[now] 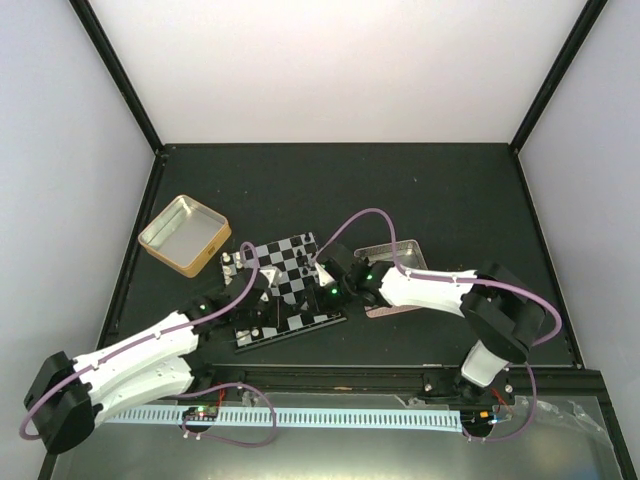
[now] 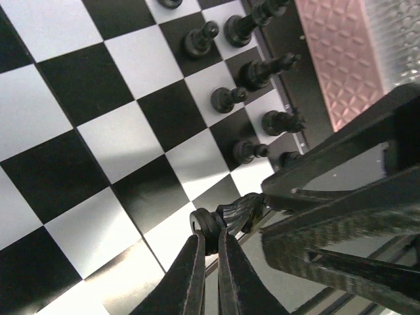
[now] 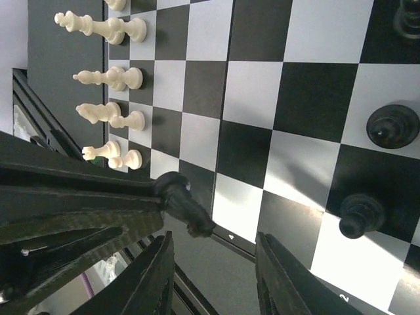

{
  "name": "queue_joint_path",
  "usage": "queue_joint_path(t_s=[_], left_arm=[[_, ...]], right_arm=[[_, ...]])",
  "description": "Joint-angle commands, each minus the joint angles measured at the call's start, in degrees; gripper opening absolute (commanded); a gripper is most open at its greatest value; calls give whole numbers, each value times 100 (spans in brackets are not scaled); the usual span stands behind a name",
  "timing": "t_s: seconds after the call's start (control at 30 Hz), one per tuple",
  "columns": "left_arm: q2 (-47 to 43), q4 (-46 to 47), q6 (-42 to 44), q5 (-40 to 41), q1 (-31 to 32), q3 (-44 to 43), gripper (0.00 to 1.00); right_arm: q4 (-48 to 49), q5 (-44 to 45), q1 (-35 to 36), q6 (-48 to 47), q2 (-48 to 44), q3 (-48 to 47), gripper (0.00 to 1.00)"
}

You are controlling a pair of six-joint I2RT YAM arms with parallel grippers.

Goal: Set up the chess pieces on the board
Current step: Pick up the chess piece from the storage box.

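From above, we've got the dark desk (image 1: 430,190) with the small flat black-and-pale checked chessboard (image 1: 290,262) sitting near its middle. A gold square metal tin (image 1: 160,245) lies off the board's far-left corner, and a pink-rimmed square tin (image 1: 395,250) is just beside its right edge. Both arms are in over the board: the left claw (image 1: 262,284) is above its left half and the right claw (image 1: 322,282) above its right side, the two close together.

Over to the left wrist camera. The left claw (image 2: 211,237) is clamped on a glossy black chess piece (image 2: 230,215), pinching it at the round base, and the piece is tipped sideways above the board's rim. Its head sits right by the right arm's dark frame; we can't tell whether they touch. Further along, standing black chess pieces (image 2: 252,72) line the board's edge in two rows next to the pink tin.

Now the right wrist camera. The right claw (image 3: 215,237) is spread wide with nothing between its fingers, hanging over the board's rim. The left claw reaches in from the left with the glossy black chess piece at its tip. Cream-white chess pieces (image 3: 108,27) stand in two rows along the far edge, and two black pawns (image 3: 392,126) stand on squares at the right.
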State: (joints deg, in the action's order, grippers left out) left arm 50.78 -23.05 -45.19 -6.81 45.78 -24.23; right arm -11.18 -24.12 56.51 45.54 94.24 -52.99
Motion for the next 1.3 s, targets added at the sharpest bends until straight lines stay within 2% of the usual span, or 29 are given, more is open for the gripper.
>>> queue_joint_path(t_s=[0.0, 0.23, 0.57, 0.73, 1.03, 1.13, 1.27], left_arm=[[-358, 154, -26, -268, -152, -3, 2], [-817, 363, -119, -526, -309, 95, 2], [-868, 461, -184, -770, -437, 164, 2], [-860, 503, -174, -862, -460, 165, 2], [-859, 518, -165, -945, -502, 149, 3], [-877, 487, -166, -880, -517, 130, 10], [-931, 369, -183, -555, -541, 50, 35]], right_arm=[[409, -129, -70, 169, -136, 118, 36], [915, -221, -209, 245, -483, 424, 34], [1417, -466, -211, 214, -651, 585, 32], [1529, -429, -211, 174, -632, 619, 18], [1528, -190, -211, 70, -637, 547, 5], [1286, 58, -213, -102, -706, 415, 2], [503, 633, -211, -447, -766, 61, 2]])
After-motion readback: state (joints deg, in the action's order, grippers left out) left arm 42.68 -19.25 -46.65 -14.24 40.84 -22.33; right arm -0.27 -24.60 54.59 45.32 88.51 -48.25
